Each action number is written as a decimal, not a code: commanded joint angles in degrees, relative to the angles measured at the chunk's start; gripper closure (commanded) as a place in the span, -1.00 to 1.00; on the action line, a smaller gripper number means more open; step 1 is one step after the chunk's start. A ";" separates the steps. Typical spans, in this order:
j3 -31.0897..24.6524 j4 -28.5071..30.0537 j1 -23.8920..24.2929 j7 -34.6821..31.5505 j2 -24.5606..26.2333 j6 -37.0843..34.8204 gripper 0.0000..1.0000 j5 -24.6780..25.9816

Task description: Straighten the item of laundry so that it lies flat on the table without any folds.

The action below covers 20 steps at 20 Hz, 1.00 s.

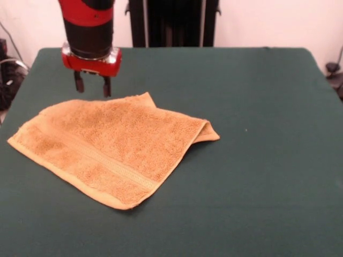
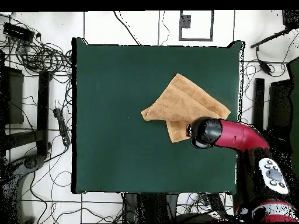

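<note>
— Where do we find the towel (image 1: 110,150)?
— On the green table (image 1: 257,160), one part folded over itself.
— And our gripper (image 1: 92,84)?
— Just above the towel's far edge, fingers (image 1: 79,82) apart, holding nothing.

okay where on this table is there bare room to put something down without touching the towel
The dark green felt table is bare along its whole right half in the front view, from the folded orange-tan terry towel's tip to the table edge, plus the near strip below the towel. It is crowded at the far left, where the red and black gripper hangs open above the towel's far edge.
</note>
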State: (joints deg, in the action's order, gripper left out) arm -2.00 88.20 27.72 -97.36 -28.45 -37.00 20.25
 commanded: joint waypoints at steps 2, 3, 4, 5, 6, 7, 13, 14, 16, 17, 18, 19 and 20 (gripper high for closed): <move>1.56 6.87 -5.51 -19.57 5.21 3.88 -1.00 -6.00; 2.74 7.35 -6.46 -21.02 4.92 3.70 -1.00 -6.85; 3.63 7.75 -7.25 -22.00 4.68 3.40 -1.00 -7.71; 4.24 8.13 -7.77 -22.13 4.47 3.65 -1.00 -8.34; 4.47 8.47 -8.03 -21.90 4.37 3.63 -1.00 -8.95; 4.65 8.50 -8.13 -21.54 4.50 3.72 -1.00 -9.40; 4.71 8.69 -7.61 -19.90 6.87 6.32 -1.00 -11.54; 4.41 8.14 -7.41 -19.34 7.56 6.69 -1.00 -11.70; 3.82 6.60 -7.34 -17.83 8.35 8.03 -1.00 -11.06; 3.71 5.66 -7.53 -17.17 8.31 7.46 -1.00 -10.84; 3.42 5.18 -7.62 -16.40 8.08 6.51 -1.00 -10.71; 3.47 4.71 -7.84 -16.22 7.82 5.70 -1.00 -10.71; 3.25 4.70 -7.77 -15.94 7.70 5.49 -1.00 -10.78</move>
State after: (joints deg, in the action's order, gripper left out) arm 3.74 91.43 21.83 -101.69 -25.37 -34.22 12.69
